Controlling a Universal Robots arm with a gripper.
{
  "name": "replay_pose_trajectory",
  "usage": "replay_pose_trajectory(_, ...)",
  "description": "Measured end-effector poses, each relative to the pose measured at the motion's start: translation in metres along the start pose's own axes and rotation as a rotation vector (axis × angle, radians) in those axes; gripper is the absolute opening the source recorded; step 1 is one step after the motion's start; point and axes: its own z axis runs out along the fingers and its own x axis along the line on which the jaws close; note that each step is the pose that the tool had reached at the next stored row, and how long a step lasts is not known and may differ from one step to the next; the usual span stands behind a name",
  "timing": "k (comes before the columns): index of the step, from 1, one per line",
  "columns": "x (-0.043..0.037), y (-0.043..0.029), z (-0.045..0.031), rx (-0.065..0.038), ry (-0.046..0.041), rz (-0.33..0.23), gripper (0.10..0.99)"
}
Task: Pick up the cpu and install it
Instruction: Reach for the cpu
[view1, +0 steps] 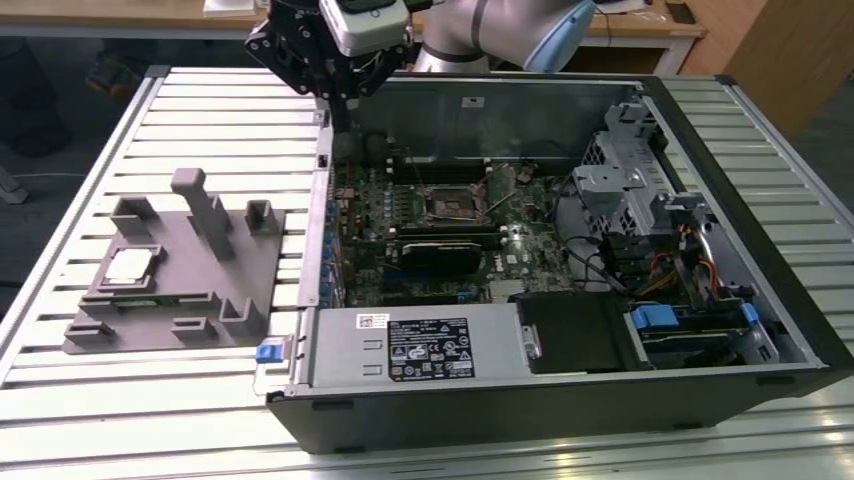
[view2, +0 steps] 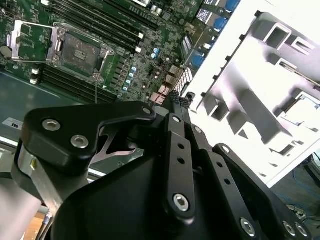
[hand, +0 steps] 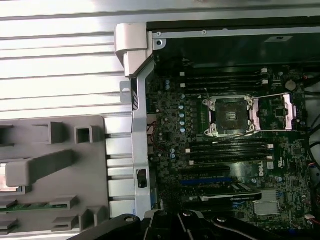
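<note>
Gripper hangs over the far corner of the open pc case, right above the wall that faces the grey fixture. In the second wrist view the 2 fingers look pressed together with nothing between them, so it's empty. The cpu lies flat in its pocket on that fixture, out on the slatted table at the exterior view's left and well apart from the gripper. The socket on the board looks open, with its metal frame swung aside.

What I'd worry about:
- The chip is thin and sits low, so I reckon there's only edge to pinch. A shallow or off-centre hold could let it tilt or slip.
- The tall post stands just beside the pocket, easy to clip on the way down.
- The case wall sits between fixture and board, so a low carry could knock the chip loose.
- If the chip lands in the socket tilted or rotated, I'd guess bent pins
</note>
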Motion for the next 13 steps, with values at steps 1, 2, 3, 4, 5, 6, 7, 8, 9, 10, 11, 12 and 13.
replay_pose_trajectory(1, 0.0004, 0.0000, 0.0000, 0.000, 0.0000, 0.000, 0.106)
replay_pose_trajectory(2, 0.0009, -0.0001, 0.0001, 0.000, 0.0000, 0.000, 0.106)
replay_pose_trajectory(3, 0.0014, -0.0001, 0.0001, 0.000, 0.0000, 0.000, 0.106)
replay_pose_trajectory(4, 0.0019, -0.0002, 0.0002, 0.000, 0.0000, 0.000, 0.106)
replay_pose_trajectory(5, 0.0024, -0.0002, 0.0001, 0.000, 0.0000, 0.000, 0.106)
replay_pose_trajectory(6, 0.0028, -0.0002, 0.0002, 0.000, 0.0000, 0.000, 0.106)
replay_pose_trajectory(7, 0.0032, -0.0003, 0.0002, 0.000, 0.0000, 0.000, 0.106)
replay_pose_trajectory(8, 0.0036, -0.0003, 0.0003, 0.000, 0.0000, 0.000, 0.106)
replay_pose_trajectory(9, 0.0040, -0.0003, 0.0003, 0.000, 0.0000, 0.000, 0.106)
replay_pose_trajectory(10, 0.0043, -0.0004, 0.0003, 0.000, 0.0000, 0.000, 0.106)
replay_pose_trajectory(11, 0.0047, -0.0004, 0.0004, 0.000, 0.0000, 0.000, 0.106)
replay_pose_trajectory(12, 0.0051, -0.0004, 0.0004, 0.000, 0.0000, 0.000, 0.106)
replay_pose_trajectory(13, 0.0055, -0.0005, 0.0005, 0.000, 0.0000, 0.000, 0.106)
